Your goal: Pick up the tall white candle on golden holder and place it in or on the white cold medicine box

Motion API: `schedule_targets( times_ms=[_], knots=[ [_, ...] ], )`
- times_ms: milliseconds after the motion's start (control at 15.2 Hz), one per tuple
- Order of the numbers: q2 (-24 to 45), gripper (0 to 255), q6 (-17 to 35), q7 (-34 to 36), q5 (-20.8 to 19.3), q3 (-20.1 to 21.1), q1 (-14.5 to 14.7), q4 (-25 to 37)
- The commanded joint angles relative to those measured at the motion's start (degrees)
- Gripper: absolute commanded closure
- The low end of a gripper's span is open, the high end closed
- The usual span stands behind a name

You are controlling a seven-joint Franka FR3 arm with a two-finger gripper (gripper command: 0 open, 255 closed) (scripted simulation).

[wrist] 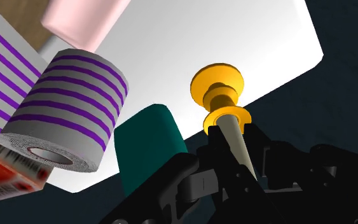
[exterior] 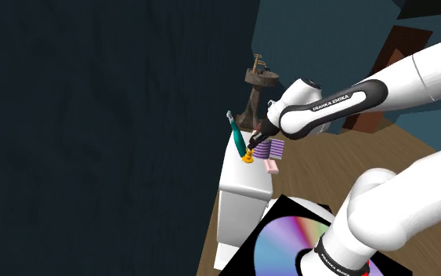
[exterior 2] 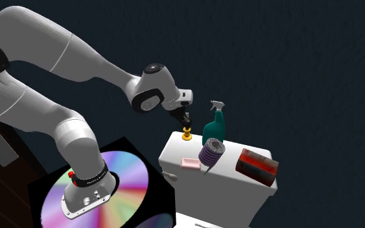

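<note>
The pale candle [wrist: 232, 136] stands in a golden holder [wrist: 217, 88] near the back edge of a white toilet tank lid [exterior 2: 229, 181]. My gripper [wrist: 234, 130] is shut on the candle's shaft, above the holder [exterior: 247, 157] [exterior 2: 187, 135]. Whether the holder's foot still touches the lid [exterior: 246, 182] I cannot tell. A small pale pink box [exterior 2: 190, 162] [exterior: 272, 165] [wrist: 85, 19] lies flat on the lid toward the arm's stand. A red box with white print [exterior 2: 259, 163] [wrist: 6, 175] lies at the lid's other end.
A teal spray bottle [exterior 2: 214, 126] [exterior: 234, 133] [wrist: 149, 146] stands close beside the candle. A purple-striped roll [exterior 2: 210, 152] [exterior: 269, 147] [wrist: 63, 108] lies between bottle and pink box. A dark wall rises behind the tank. A brown pedestal sink [exterior: 259, 78] stands beyond.
</note>
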Motion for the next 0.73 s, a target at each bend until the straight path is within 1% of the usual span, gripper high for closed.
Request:
schedule_targets(
  times_ms=[0, 660],
  knots=[
    [-1.7, 255, -2.4, 0.2, -0.2, 0.5, -0.4, 0.6],
    [-7.4, 255, -12.5, 1.1, 0.0, 2.7, -1.0, 5.2]
  ],
)
